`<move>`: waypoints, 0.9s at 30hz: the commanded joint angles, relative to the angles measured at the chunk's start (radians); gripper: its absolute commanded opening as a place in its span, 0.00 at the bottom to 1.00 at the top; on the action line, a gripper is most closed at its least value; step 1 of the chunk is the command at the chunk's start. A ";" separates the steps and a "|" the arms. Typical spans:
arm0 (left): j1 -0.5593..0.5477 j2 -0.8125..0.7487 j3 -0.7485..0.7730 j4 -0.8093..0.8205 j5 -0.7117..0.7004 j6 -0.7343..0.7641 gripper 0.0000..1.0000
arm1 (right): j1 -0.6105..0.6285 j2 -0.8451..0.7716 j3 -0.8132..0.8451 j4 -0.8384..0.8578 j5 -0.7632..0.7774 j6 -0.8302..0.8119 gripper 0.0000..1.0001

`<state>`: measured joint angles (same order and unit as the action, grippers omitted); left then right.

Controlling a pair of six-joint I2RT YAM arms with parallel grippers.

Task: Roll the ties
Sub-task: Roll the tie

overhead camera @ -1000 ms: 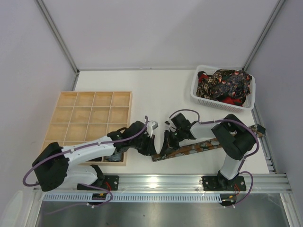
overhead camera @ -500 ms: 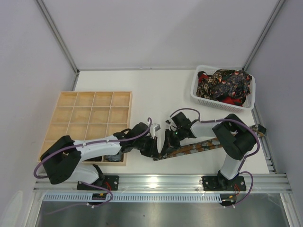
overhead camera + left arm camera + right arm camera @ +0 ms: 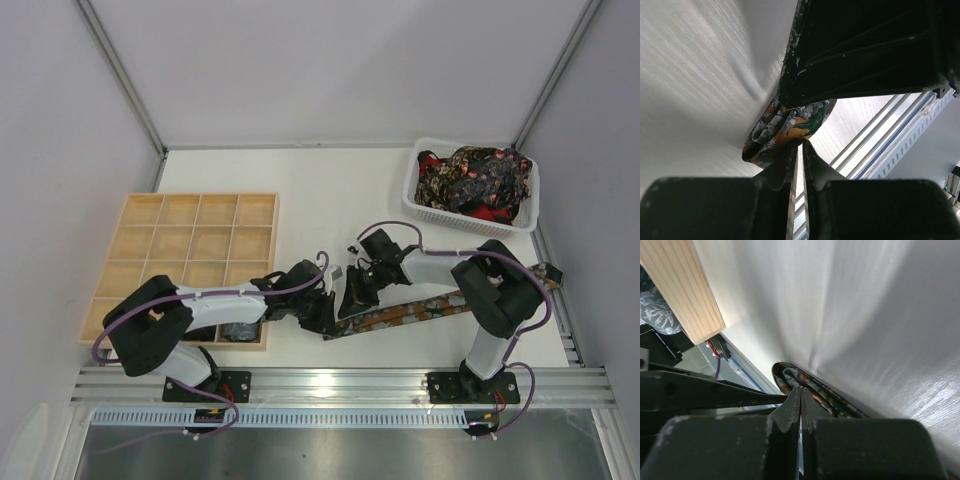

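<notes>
One patterned tie lies stretched across the table, from near the front middle out to the right edge. Its near end is folded into a small loop, also seen in the right wrist view as the loop. My left gripper has its jaws almost together, and the tips pinch the loop's fabric. My right gripper is shut, its tips pressed against the loop from the other side with nothing between them. More ties are heaped in the white basket.
The white mesh basket stands at the back right. A pale wooden grid tray lies at the left, with a dark grey-patterned coil in its near right cell. The metal rail runs along the front edge.
My left arm has stretched to the right and brought its gripper down to the tie's looped end, closing a little. The right gripper stays shut at the loop, shifted only slightly.
</notes>
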<state>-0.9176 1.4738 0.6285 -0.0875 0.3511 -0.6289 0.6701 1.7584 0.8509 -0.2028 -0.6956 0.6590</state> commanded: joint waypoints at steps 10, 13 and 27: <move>0.005 0.014 0.022 0.034 0.012 -0.023 0.11 | -0.014 -0.152 0.036 -0.173 0.042 -0.096 0.01; 0.006 0.008 0.027 0.023 0.009 -0.028 0.13 | -0.015 -0.168 0.001 -0.167 0.039 -0.105 0.01; 0.011 0.019 0.053 -0.015 0.008 -0.028 0.13 | -0.010 -0.096 -0.049 -0.058 0.031 -0.122 0.00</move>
<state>-0.9131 1.4868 0.6392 -0.0937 0.3534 -0.6552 0.6586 1.6417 0.7830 -0.3012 -0.6628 0.5644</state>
